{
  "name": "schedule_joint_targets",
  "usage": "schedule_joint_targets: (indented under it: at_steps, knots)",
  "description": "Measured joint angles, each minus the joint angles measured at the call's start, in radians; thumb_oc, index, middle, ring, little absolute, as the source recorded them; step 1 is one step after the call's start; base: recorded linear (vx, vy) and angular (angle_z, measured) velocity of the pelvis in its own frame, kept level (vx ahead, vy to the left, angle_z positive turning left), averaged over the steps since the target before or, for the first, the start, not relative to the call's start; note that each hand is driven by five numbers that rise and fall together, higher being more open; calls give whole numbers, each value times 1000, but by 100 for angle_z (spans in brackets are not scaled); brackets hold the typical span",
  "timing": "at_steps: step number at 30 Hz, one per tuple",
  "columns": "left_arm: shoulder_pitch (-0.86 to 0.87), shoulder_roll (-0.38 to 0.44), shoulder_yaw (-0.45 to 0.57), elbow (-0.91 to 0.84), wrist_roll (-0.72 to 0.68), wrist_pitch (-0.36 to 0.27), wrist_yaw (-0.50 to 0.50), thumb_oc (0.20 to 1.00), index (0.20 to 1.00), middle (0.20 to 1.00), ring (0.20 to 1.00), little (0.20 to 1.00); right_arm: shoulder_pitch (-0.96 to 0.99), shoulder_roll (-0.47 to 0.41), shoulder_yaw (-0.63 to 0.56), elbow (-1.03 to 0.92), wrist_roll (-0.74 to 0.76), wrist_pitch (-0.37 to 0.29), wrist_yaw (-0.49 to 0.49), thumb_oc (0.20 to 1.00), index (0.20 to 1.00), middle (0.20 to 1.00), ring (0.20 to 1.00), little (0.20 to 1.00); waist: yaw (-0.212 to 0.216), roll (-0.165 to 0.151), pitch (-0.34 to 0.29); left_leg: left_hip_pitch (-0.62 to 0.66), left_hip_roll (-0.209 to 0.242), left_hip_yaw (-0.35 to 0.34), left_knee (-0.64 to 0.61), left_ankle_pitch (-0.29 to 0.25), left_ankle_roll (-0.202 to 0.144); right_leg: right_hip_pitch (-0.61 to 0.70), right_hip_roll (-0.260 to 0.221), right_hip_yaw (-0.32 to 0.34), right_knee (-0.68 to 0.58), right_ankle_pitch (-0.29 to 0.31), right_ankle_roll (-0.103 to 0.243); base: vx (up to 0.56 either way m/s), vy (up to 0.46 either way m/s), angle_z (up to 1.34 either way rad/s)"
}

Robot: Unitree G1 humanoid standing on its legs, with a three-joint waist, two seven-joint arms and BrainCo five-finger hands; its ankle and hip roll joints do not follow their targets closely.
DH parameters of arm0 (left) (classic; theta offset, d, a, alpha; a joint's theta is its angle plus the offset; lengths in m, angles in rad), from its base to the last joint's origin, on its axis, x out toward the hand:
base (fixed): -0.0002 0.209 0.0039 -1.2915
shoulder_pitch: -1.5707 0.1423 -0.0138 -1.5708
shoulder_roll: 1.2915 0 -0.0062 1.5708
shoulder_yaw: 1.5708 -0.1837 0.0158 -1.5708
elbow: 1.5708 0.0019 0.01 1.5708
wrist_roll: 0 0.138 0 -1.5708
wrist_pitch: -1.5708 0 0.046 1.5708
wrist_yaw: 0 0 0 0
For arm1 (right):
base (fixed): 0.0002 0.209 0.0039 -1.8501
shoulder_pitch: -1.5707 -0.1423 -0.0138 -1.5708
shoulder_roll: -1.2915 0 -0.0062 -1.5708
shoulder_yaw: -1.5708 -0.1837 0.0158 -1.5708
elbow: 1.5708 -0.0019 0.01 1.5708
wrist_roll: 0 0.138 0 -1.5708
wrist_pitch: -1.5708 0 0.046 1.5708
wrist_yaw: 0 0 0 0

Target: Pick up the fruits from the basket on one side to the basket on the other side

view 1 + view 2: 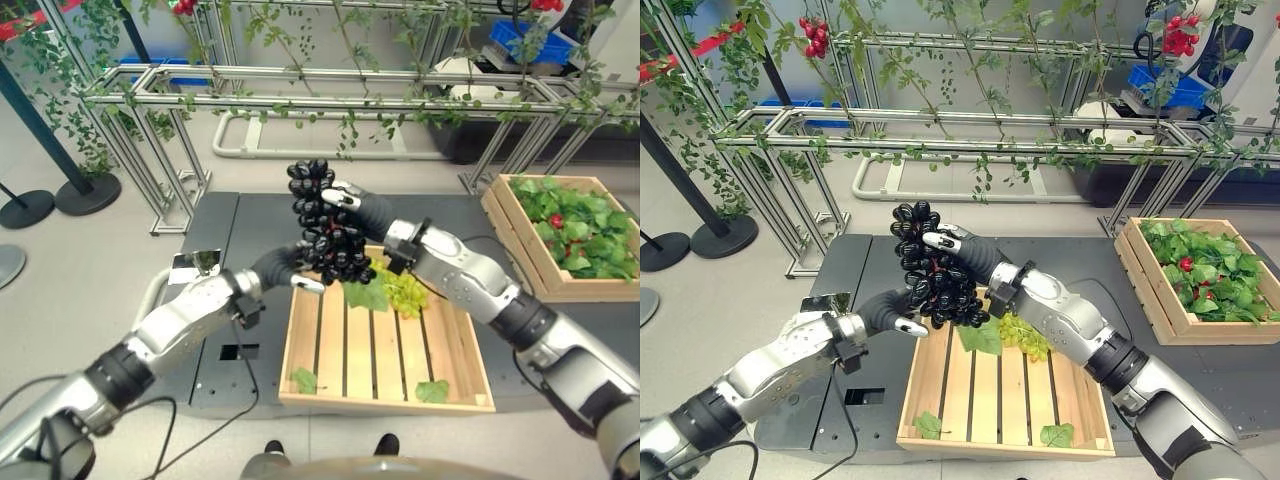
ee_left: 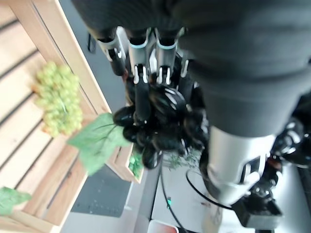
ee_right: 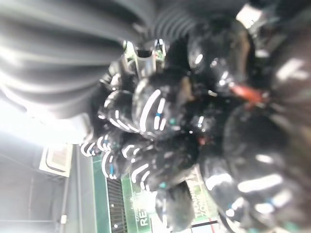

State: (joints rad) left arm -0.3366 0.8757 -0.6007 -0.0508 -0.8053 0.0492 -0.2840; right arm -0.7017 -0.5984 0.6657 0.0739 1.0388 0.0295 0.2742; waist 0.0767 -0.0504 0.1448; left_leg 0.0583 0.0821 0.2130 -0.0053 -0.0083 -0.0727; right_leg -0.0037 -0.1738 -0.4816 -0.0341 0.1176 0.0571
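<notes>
Wooden crate [image 1: 470, 385] rim nearest, left hand [image 1: 300, 268] open, right hand [image 1: 345, 205] apparently clasping black grapes [image 1: 325, 225] above its far-left corner

Your black grape bunch [image 1: 935, 265]: glossy dark berries, long cluster, held upright in air above far-left corner of slatted wooden crate [image 1: 930, 385]; right hand [image 1: 958, 248] curled round upper part, left hand [image 1: 902, 312] open under lower part; you see green leaf [image 1: 982, 338] hanging at bunch's base; green grape bunch [image 1: 1025, 335]: pale yellow-green, lying on crate slats near far edge, just right of black bunch; second wooden crate [image 1: 1170, 310] well apart at your right, filled with green leaves and few red fruits [image 1: 1186, 264].
</notes>
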Motion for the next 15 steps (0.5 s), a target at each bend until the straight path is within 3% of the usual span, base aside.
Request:
schedule_joint_targets:
  at_steps: [13,15]
  knots:
    - [289,310,236,-132,4,-8,-135,1000,1000,1000,1000,1000,3,-56,-45,10,-7,5,28,200,200,200,200,200,29,-16,5,3,-2,-1,-10,0,0,5,-2,-4,-11,-3,7,0,0,0]
    - [303,309,259,-132,4,-8,-141,1000,1000,1000,1000,1000,6,-59,-53,11,-7,5,29,200,200,200,200,200,31,-16,8,3,-1,-2,-10,0,0,6,-1,-6,-12,-3,7,0,0,0]
